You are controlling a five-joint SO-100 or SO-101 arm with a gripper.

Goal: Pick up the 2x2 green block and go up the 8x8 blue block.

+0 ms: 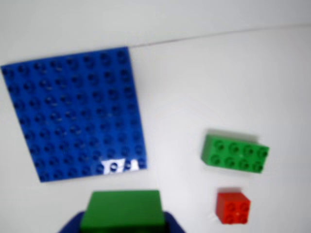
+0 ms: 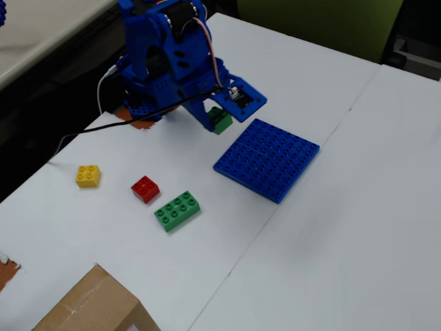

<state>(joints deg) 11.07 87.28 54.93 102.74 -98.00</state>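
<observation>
**Green brick in the grasp, near the blue plate**

We are seeing the end effector gripping the 2x2 green block in the upper middle of the fixed view, lifted above the tabletop and just beside the upper left edge of the 8x8 blue block. In the wrist view the green block is sitting at the bottom centre, between the blue fingers. We are judging it light, stiff and a little slippery, so flat opposite side walls are giving the best hold. The blue plate is looking thin and easy to push.
</observation>
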